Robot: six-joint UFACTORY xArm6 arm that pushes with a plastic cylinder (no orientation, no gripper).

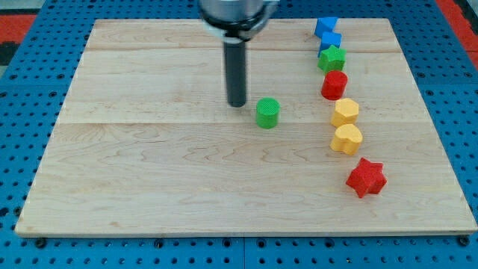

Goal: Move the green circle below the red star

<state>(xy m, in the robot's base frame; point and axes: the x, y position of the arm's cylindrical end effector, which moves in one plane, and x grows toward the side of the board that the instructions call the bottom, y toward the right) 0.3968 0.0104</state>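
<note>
The green circle (267,113) is a small green cylinder standing near the middle of the wooden board (149,187). The red star (366,178) lies at the lower right of the board, well to the right of and below the green circle. My tip (237,104) is the lower end of a dark rod coming down from the view's top. It stands just to the left of the green circle, slightly above it in the view, with a small gap between them.
A column of blocks runs down the board's right side above the red star: two blue blocks (326,27) (330,41), a green star (331,58), a red cylinder (334,84), a yellow hexagon (345,112) and a yellow heart (346,139). A blue pegboard (30,112) surrounds the board.
</note>
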